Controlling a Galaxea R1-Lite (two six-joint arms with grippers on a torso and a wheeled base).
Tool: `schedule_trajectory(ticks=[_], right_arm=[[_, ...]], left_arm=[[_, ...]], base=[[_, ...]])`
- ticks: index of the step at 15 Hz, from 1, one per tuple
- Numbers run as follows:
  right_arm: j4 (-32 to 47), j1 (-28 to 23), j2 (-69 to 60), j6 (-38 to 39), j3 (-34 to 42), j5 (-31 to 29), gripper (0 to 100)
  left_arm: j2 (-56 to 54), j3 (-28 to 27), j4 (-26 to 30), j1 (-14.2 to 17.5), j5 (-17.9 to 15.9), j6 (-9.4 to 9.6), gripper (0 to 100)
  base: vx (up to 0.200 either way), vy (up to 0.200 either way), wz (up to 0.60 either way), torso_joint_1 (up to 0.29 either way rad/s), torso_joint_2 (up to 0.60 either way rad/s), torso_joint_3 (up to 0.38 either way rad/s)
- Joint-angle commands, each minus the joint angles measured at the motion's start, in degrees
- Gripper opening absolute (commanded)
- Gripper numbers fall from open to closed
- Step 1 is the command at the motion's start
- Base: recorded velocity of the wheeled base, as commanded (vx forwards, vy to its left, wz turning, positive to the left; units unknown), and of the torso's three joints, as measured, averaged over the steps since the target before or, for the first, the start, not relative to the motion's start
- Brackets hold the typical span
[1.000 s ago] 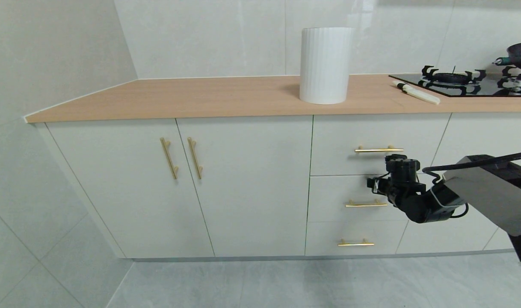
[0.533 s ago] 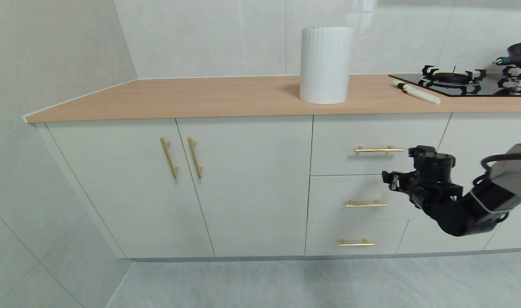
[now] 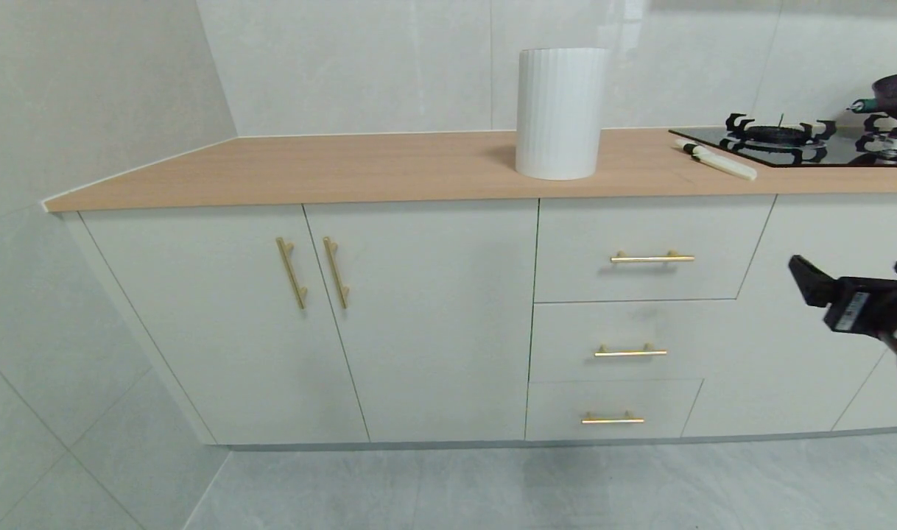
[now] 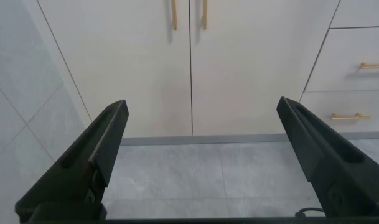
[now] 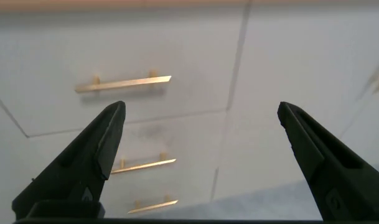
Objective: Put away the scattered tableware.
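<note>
right gripper (image 5: 200,112): jaws spread wide, nothing between them. It's out in front of the drawer stack, roughly level with the top drawer handle (image 3: 652,258), which sits off to its left, not touching.

Tableware: one pale utensil (image 3: 716,160) with a dark end, lying flat on the wooden countertop (image 3: 345,169). It's above the right gripper and to its left, well apart, just beside the stove (image 3: 787,143) edge. A white ribbed canister (image 3: 560,112) stands upright on the same countertop, further left.

left gripper (image 4: 201,104): spread too, empty. Foot of the double cabinet doors (image 4: 189,62) and grey floor tiles (image 4: 195,180) are beyond its tips.
</note>
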Motion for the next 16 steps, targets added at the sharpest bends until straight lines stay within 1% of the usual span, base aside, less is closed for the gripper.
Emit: schedule_trajectory(ticks=[1,2,3,4,5,6,7,9,10,11,12,14,15,16], right_arm=[[6.5,0.2,-21.8,-2.1,10.7,-0.2,100],[10.7,0.2,-26.8,-2.6,11.6,-0.4,100],[13.0,0.2,-29.9,-3.1,11.6,-0.6,100],[20.8,0.2,-39.4,-6.7,11.3,-2.9,100],[25.5,0.2,-45.5,-9.2,11.4,-4.0,100],[29.7,-0.1,-51.3,-10.8,11.4,-4.2,100],[36.4,-0.8,-58.4,-11.1,11.2,-4.4,100],[48.6,-4.8,-70.9,-11.2,11.4,-3.8,100],[54.8,-6.4,-75.8,-11.5,11.3,-2.6,100],[56.9,-8.1,-77.7,-11.1,11.6,-0.9,100],[57.3,-8.6,-79.7,-11.1,12.7,0.6,100],[55.8,-8.6,-79.8,-9.0,17.6,3.0,100],[55.3,-8.7,-79.8,-7.1,20.0,5.8,100],[55.9,-8.7,-79.8,-5.3,20.8,8.8,100]], left_arm=[[0.0,0.0,0.0,0.0,0.0,0.02,100],[0.0,0.0,0.0,0.0,0.0,0.02,100],[0.0,0.0,0.0,0.0,0.0,0.02,100],[0.0,0.0,0.0,0.0,0.0,0.02,100],[0.0,0.0,0.0,0.0,0.0,0.02,100],[0.0,0.0,0.0,0.0,0.0,0.02,100],[0.0,0.0,0.0,0.0,0.0,0.02,100],[0.0,0.0,0.0,0.0,0.0,0.02,100],[0.0,0.0,0.0,0.0,0.0,0.02,100],[0.0,0.0,0.0,0.0,0.0,0.02,100],[0.0,0.0,0.0,0.0,0.0,0.02,100],[0.0,0.0,0.0,0.0,0.0,0.02,100],[0.0,0.0,0.0,0.0,0.0,0.02,100],[0.0,0.0,0.0,0.0,0.0,0.02,100]], base=[[0.0,0.0,0.0,0.0,0.0,0.0],[0.0,0.0,0.0,0.0,0.0,0.0],[0.0,0.0,0.0,0.0,0.0,0.0],[0.0,0.0,0.0,0.0,0.0,0.0],[0.0,0.0,0.0,0.0,0.0,0.0],[0.0,0.0,0.0,0.0,0.0,0.0],[0.0,0.0,0.0,0.0,0.0,0.0],[0.0,0.0,0.0,0.0,0.0,0.0],[0.0,0.0,0.0,0.0,0.0,0.0],[0.0,0.0,0.0,0.0,0.0,0.0],[0.0,0.0,0.0,0.0,0.0,0.0],[0.0,0.0,0.0,0.0,0.0,0.0],[0.0,0.0,0.0,0.0,0.0,0.0],[0.0,0.0,0.0,0.0,0.0,0.0]])
